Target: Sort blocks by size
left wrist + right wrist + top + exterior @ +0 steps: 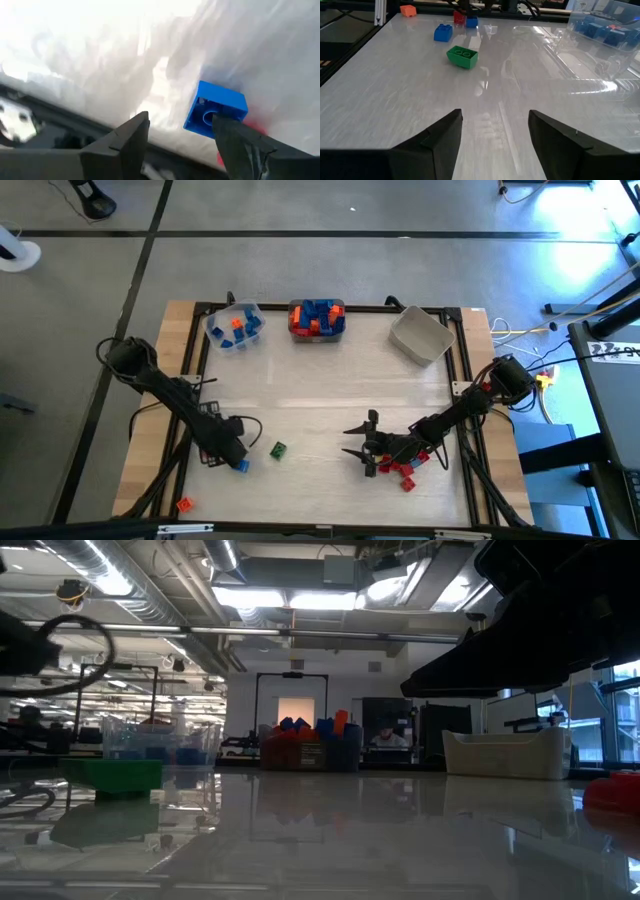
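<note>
The table (330,380) carries three bins along its far edge: a grey bin (420,336) at the right, a middle bin (317,319) heaped with red, orange and blue blocks, and a clear bin (236,326) at the left holding a few more. The right arm reaches in low from the right edge, its right gripper (360,439) near the front with fingers apart and empty, red blocks (398,470) just beside it. The left arm slants down toward the near left, where the left gripper (182,132) stands open beside a blue block (215,107), one finger touching it. A green block (278,449) lies between the two grippers.
</note>
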Controlling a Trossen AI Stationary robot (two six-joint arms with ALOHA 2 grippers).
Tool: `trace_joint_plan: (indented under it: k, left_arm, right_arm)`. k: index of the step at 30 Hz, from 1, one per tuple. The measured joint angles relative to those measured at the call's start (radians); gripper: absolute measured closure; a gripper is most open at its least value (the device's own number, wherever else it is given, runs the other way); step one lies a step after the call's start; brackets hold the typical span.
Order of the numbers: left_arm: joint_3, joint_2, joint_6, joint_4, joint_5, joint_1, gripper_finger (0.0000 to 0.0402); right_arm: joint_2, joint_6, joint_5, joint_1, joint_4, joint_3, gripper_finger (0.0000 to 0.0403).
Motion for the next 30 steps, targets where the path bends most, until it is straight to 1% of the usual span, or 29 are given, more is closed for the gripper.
trace_joint_plan:
  k: [5,8,14,17,22,30]
  left_arm:
    - [0.026,0.001,0.024,0.033,-0.067,0.042,0.0192]
    - [0.053,0.004,0.047,0.024,-0.082,0.066,0.0192]
    - [0.186,0.004,0.064,-0.038,-0.08,0.07,0.0192]
    - [0.258,0.003,0.03,-0.051,-0.073,0.055,0.0192]
    - [0.319,0.002,-0.04,-0.038,0.0,0.006,0.0192]
    - [0.321,0.028,-0.267,-0.017,0.185,-0.121,0.0192]
  right_arm:
    - [0.0,0.001,0.0,0.0,0.0,0.0,0.0173]
    - [0.0,0.001,0.0,0.0,0.0,0.0,0.0173]
    - [0.0,0.0,0.0,0.0,0.0,0.0,0.0173]
    - [0.0,0.0,0.0,0.0,0.0,0.0,0.0173]
    - [0.0,0.001,0.0,0.0,0.0,0.0,0.0173]
    - [0.0,0.001,0.0,0.0,0.0,0.0,0.0173]
